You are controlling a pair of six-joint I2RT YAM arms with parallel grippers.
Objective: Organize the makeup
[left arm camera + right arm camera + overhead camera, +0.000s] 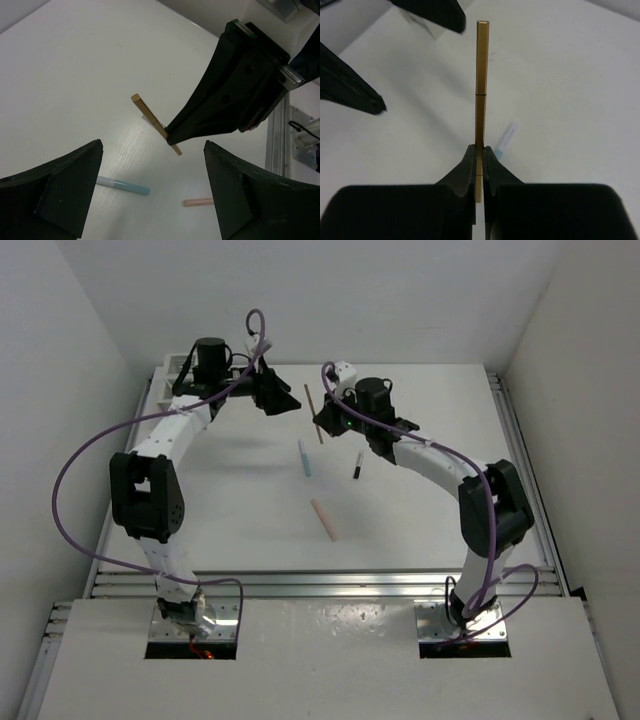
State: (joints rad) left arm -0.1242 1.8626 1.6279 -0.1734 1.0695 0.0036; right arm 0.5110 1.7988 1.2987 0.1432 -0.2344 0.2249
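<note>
The step in hand looks like a transfer. The right gripper (480,152) has its jaws pressed together on the lower end of a slim gold stick (481,90), which lies crosswise to its jaws and appears lifted off the worktop (440,440), since a faint shadow lies beneath it in the left wrist view. The left gripper (152,145) faces it from close by, just left of the middle of the worktop, its jaws spread wide with nothing between them but the gold stick's free end in their line of sight. The rest of the makeup lies loose on the worktop: a light blue stick (304,457) just nearer than the held one, a short black stick (357,465) to its right, and a peach-pink stick (323,519) nearer the arm bases, all apart from one another. The next move probably calls for fine alignment, either bringing the free end squarely between the spread jaws or carrying it to wherever the sticks are to be gathered (the pictures do not settle which); the thing is thin, so a skewed approach could knock it askew in the pinch. The worktop is plain matte white, edged by aluminium rails (320,582), and boxed in by bare white walls (80,320) on three sides.
</note>
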